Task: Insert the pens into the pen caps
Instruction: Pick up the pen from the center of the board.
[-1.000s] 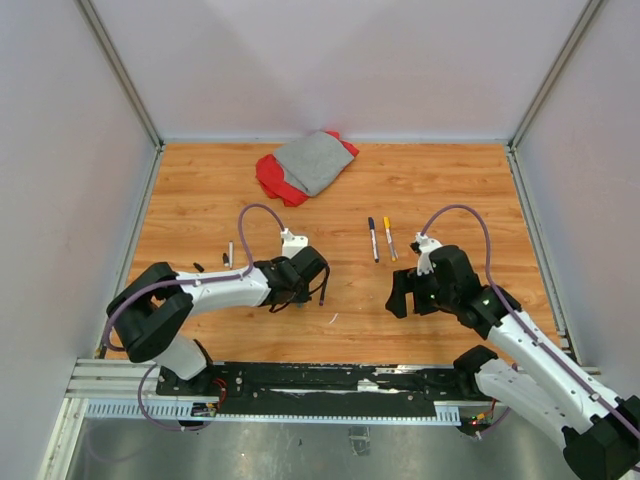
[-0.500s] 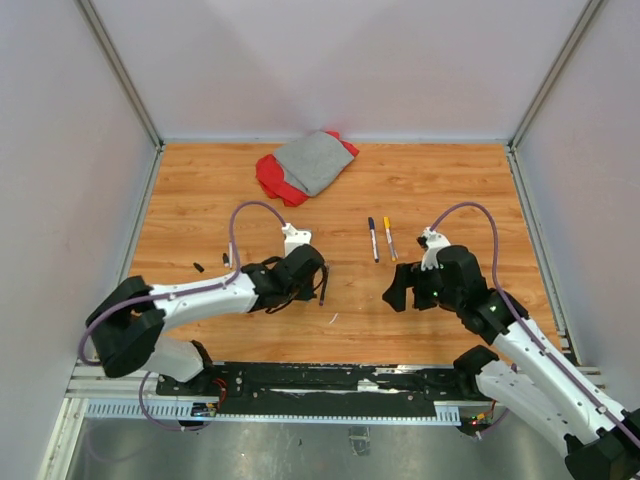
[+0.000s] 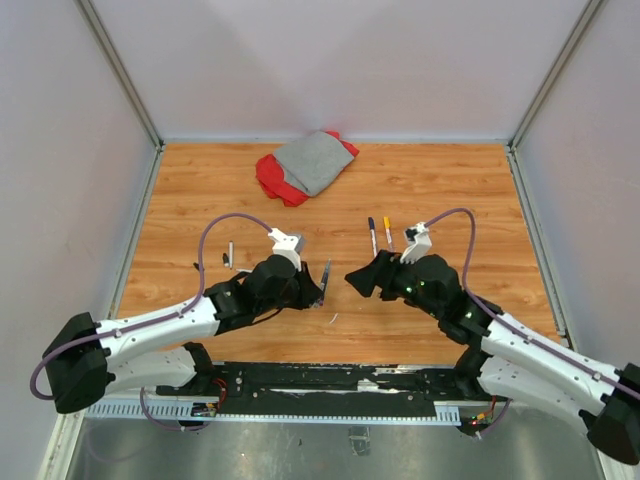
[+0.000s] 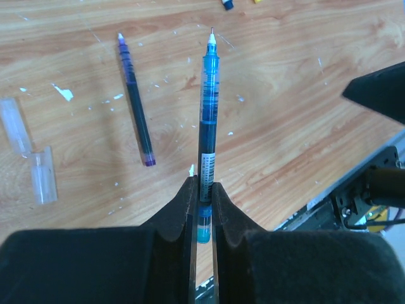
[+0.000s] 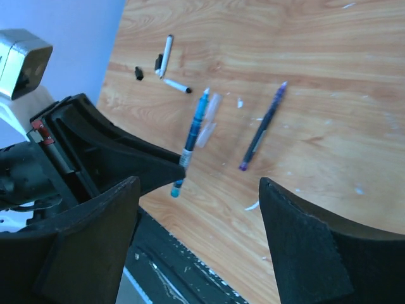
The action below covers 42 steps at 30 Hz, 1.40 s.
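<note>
The left gripper (image 4: pixel 202 199) has its black jaws clamped on the lower barrel of a slim blue translucent pen (image 4: pixel 208 114), whose white tip points away from the wrist, above the wooden table (image 3: pixel 450 190). In the top view that pen (image 3: pixel 325 275) sticks out to the right of the left gripper (image 3: pixel 308 285), near the table's middle. On the table beneath lies a thin purple pen (image 4: pixel 137 117), uncapped, and to its left two clear, short tube caps (image 4: pixel 28 149) lie end to end. The right gripper (image 5: pixel 196 202) has its broad black jaws standing well apart with nothing between them, facing the left gripper from the right; through the gap its camera sees the blue pen (image 5: pixel 191 140), the purple pen (image 5: pixel 262 126) and the clear caps (image 5: pixel 209 118). Farther off, two pens lie side by side: a white one with dark ends (image 3: pixel 372 237) and one with a yellow-orange end (image 3: pixel 388 233). At the left lies another white pen (image 3: pixel 229 253) with a small black cap (image 5: pixel 138 73) near it. A grey and red cloth (image 3: pixel 305 165) sits bunched at the far edge.
</note>
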Each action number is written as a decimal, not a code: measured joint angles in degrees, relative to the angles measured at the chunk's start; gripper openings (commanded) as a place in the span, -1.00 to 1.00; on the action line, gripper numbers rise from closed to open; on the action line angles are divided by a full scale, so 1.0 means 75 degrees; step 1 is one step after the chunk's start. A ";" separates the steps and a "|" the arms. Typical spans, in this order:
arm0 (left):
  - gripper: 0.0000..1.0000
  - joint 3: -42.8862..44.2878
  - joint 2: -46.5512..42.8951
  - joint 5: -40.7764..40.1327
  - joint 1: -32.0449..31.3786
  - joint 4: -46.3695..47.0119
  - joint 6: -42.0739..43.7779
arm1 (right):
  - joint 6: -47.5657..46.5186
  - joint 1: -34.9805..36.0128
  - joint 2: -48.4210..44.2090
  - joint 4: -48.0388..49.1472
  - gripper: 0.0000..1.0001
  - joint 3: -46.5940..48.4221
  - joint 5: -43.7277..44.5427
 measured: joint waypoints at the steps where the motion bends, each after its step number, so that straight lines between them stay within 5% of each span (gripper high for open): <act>1: -0.99 -0.0064 -0.0061 0.0058 -0.0012 0.0038 0.0000 | 0.0192 0.0338 0.0210 0.0268 0.49 0.0000 0.0221; 14: -0.99 -0.0140 -0.0265 0.0568 -0.0020 0.0289 0.0297 | 0.1451 0.1189 0.2809 0.2279 -0.02 0.0038 0.1037; 24: -0.98 -0.0184 -0.0411 0.0635 -0.0023 0.0309 0.0449 | 0.1868 0.1189 0.3558 0.3322 -0.82 0.0105 0.0819; 29: -0.37 -0.0187 -0.0425 0.0618 -0.0020 0.0309 0.0475 | 0.1988 0.1189 0.3687 0.3666 -0.99 0.0105 0.0688; 33: -0.20 -0.0187 -0.0423 0.0600 -0.0029 0.0309 0.0498 | 0.2063 0.1189 0.3710 0.3858 -0.99 0.0105 0.0530; 42: -0.97 -0.0184 -0.0315 0.0592 -0.0058 0.0312 0.0504 | 0.2148 0.1224 0.3745 0.4179 -0.93 0.0105 0.0315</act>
